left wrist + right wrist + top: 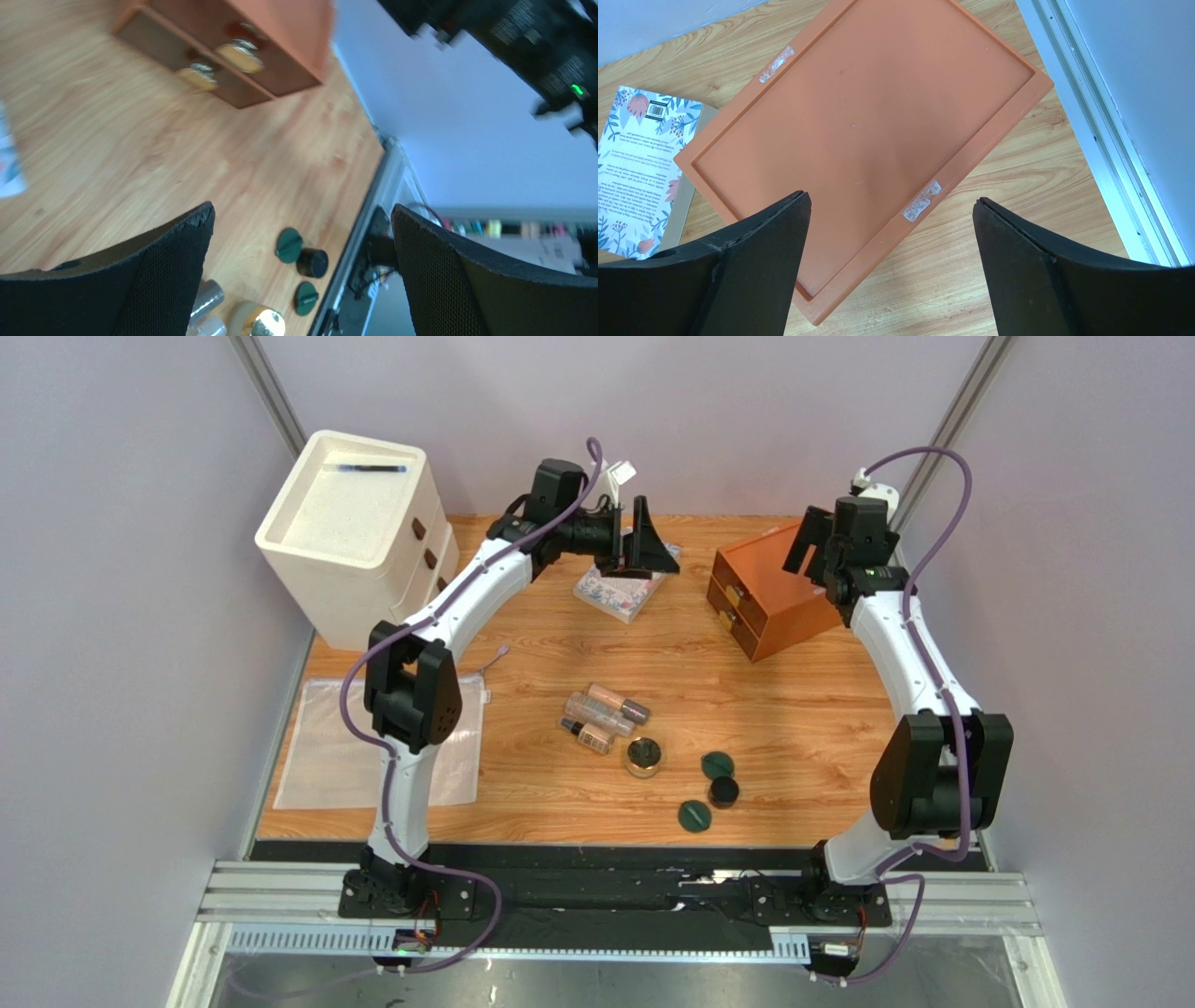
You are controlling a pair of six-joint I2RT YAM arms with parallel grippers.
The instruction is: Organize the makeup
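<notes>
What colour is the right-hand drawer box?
The drawer box is orange, clearest in the right wrist view.

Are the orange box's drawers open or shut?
Shut: both drawer fronts sit flush in the orange box, neither pulled out.

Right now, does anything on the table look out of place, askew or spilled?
Nothing looks spilled. The three tubes lie on their sides mid-table, with the compact, two green discs and black jar scattered beside them. The orange drawer chest sits skewed to the table edges; a pen lies on the white drawer unit.
</notes>
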